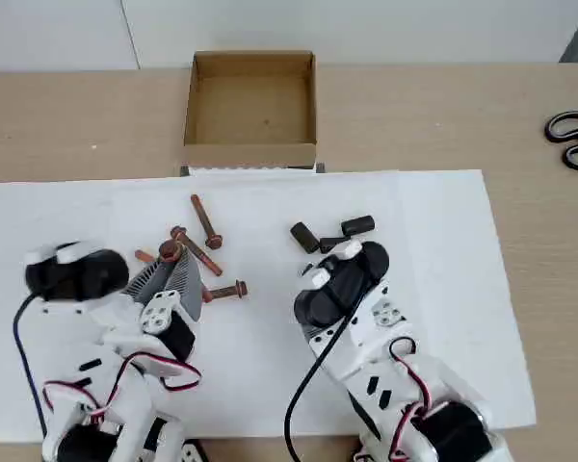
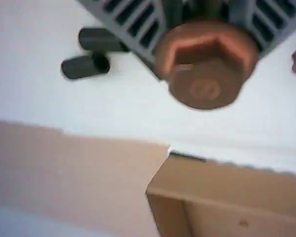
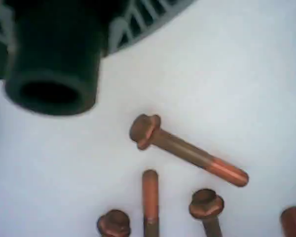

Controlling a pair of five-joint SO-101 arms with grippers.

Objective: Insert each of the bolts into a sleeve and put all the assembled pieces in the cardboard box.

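Left claw [image 1: 171, 268] grips bolt [image 2: 205, 69]; right claw [image 1: 339, 250] grips sleeve [image 3: 52, 64].

Can't read a single thing here tbh, closest to any lettering being a faint stamped mark on the head of the bolt [image 2: 205, 69] in the left wrist view, way too blurry to make out.

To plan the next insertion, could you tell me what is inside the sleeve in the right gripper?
The sleeve in the right gripper shows an open, dark bore with nothing at its mouth; deeper in, shadow hides it.
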